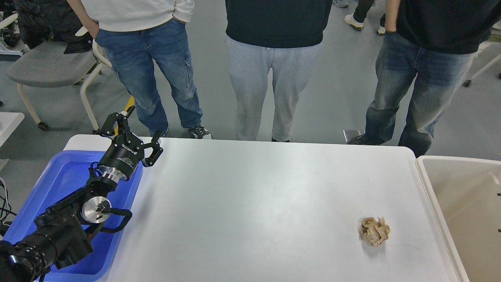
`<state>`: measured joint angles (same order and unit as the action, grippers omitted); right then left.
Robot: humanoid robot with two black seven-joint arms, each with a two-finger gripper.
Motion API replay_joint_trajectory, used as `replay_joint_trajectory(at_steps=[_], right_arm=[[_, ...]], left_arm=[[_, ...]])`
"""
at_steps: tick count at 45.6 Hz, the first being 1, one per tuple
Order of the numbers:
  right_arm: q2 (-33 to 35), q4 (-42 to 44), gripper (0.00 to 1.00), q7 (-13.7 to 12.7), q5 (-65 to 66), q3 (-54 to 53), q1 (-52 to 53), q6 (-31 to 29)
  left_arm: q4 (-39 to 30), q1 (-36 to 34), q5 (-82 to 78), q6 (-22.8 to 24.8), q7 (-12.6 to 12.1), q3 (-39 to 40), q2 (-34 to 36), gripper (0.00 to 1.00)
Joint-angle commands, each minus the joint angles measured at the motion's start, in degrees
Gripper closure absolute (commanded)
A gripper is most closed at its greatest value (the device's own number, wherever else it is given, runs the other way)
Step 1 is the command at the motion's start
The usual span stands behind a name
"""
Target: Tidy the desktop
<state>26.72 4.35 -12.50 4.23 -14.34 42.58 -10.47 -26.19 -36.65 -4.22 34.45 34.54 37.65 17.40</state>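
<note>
The white desktop (250,196) fills the middle of the head view. A crumpled ball of tan paper (374,231) lies on it near the front right. My left gripper (135,125) is open and empty, held above the far left corner of the desktop, over the far end of the blue tray (58,184). It is far from the paper ball. My right arm and gripper are out of view, except for the dark fingertips at the right edge.
A beige bin (462,203) stands against the desktop's right edge; no contents show in its visible part. Three people stand just beyond the far edge. A grey chair (51,66) stands at the far left.
</note>
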Motion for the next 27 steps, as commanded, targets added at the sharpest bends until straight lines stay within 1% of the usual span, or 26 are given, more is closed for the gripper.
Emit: replay_joint_trajectory(at_steps=[1,8,13,16,21,27], right_arm=[[3.34,-4.07,0.0,-0.06,-12.74,-6.04,7.16,-0.43],[7.03,-12.6,0.0,-0.06,-17.14,-13.34,10.41,-2.71],[7.56,-18.84,0.0,-0.15,-17.41,-22.91,11.47,-5.53],[7.21,-22.62,0.0,-0.24,-17.41,-28.1,11.47,-6.15],[5.72,-28.86,0.0,-0.15,-17.41,-33.2,11.47,-6.41],[1.24,-31.77,0.0,-0.06,-17.41,-36.29,12.87,-6.41]], left_arm=[[0.0,0.0,0.0,0.0,0.0,-0.04,0.0,0.0],[0.0,0.0,0.0,0.0,0.0,-0.04,0.0,0.0],[0.0,0.0,0.0,0.0,0.0,-0.04,0.0,0.0],[0.0,0.0,0.0,0.0,0.0,-0.04,0.0,0.0],[0.0,0.0,0.0,0.0,0.0,-0.04,0.0,0.0],[0.0,0.0,0.0,0.0,0.0,-0.04,0.0,0.0]])
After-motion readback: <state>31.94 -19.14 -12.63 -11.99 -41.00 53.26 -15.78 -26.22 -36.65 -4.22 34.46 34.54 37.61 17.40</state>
